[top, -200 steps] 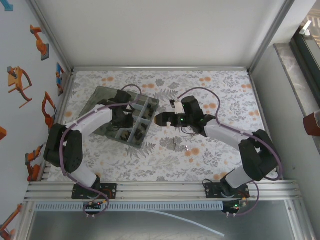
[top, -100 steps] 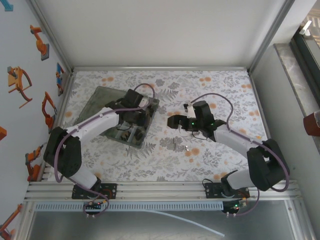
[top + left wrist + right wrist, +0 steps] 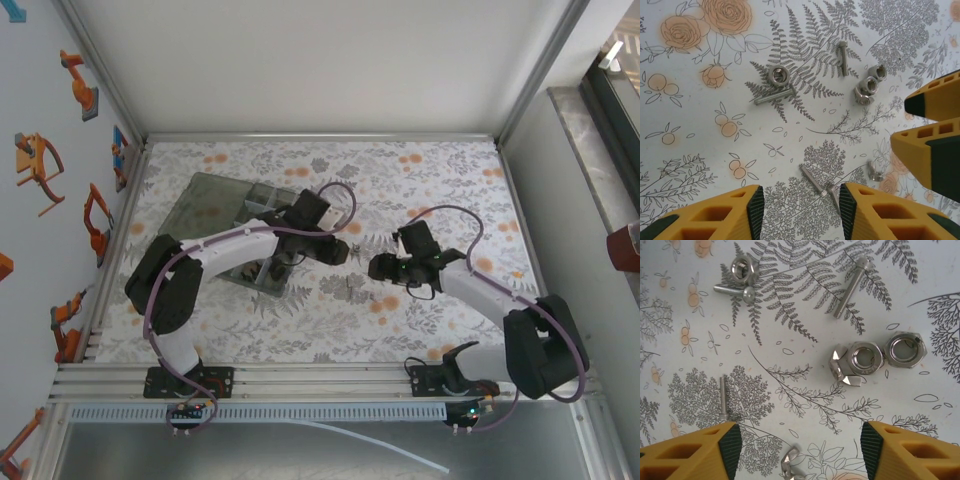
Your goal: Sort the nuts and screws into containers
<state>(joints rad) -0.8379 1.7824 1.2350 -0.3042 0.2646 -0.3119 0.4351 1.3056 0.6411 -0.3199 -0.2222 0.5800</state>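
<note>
hovering over the flowered counter (image 3: 450,180), both arms point down at one loose scatter of silvery hardware lying right of the box (image 3: 262,280). the left arm stretches across the box, and its tip sits just past the box's right edge. the right arm's tip is near it, facing it, with the two apart.

left fingers (image 3: 754,212) are apart with nothing between them. two screws (image 3: 852,287) lie end to end on the counter just ahead of the gap.

right fingers (image 3: 730,450) are apart too and grip nothing. their yellow tips also poke in at the right edge of the left wrist view.

where the parts lie in the right wrist view (all flat on the counter):
- one of the nuts (image 3: 904,349) touches a second hex nut beside it.
- a wing nut (image 3: 840,365) leans against the left one of that pair.
- upper left, another nut rests against a screw.
- upper middle, a lone screw lies tilted.
- lower left, a screw lies just above the left fingertip.
- a second wing nut lies at the bottom edge, between the fingertips.

the box's lid (image 3: 205,200) lies open flat to the upper left. the compartments hold dark bits too small to tell.
</note>
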